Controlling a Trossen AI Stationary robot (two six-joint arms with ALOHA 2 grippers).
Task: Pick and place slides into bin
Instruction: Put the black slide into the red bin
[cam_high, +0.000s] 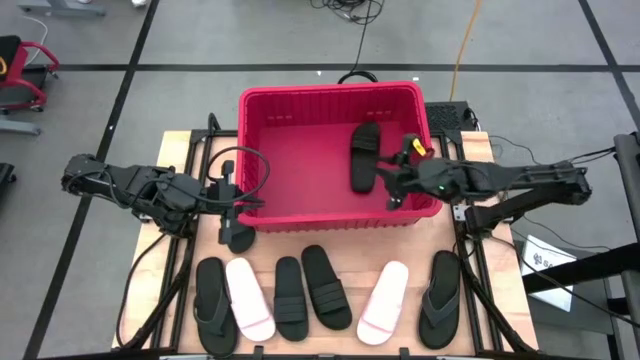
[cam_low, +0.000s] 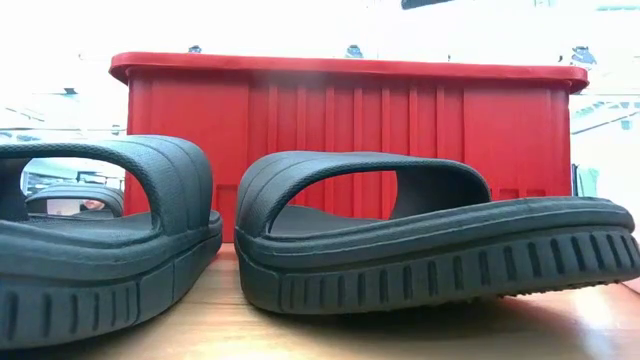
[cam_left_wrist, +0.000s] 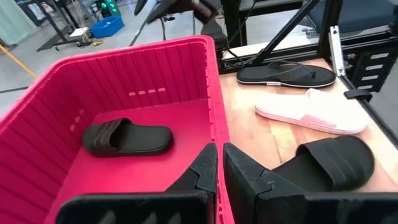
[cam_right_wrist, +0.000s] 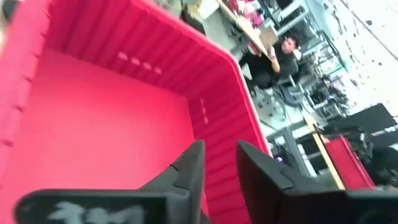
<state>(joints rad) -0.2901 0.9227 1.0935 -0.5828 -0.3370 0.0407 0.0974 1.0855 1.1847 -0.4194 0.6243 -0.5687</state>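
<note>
Bin (cam_high: 300, 160): a big red slotted crate at the table's middle, one black slide (cam_high: 364, 155) lying flat inside.
Six more sandals (cam_high: 325, 286), four black, two pale, line the table edge; right gripper (cam_high: 390, 183) hangs above the bin, fingers slightly parted, empty; left gripper (cam_high: 246, 203) closed, empty, at the bin's wall.

There is one red bin (cam_high: 330, 105) in the upper middle of the high view, and one black slide (cam_high: 364, 156) lies inside it. Below the bin, along the lower part of the frame, six sandals lie in a row: two black flip-flops (cam_high: 212, 304), two black slides (cam_high: 325, 286) and two pale pink-white slides (cam_high: 249, 298). Two robot arms (cam_high: 130, 186) are present.
</note>
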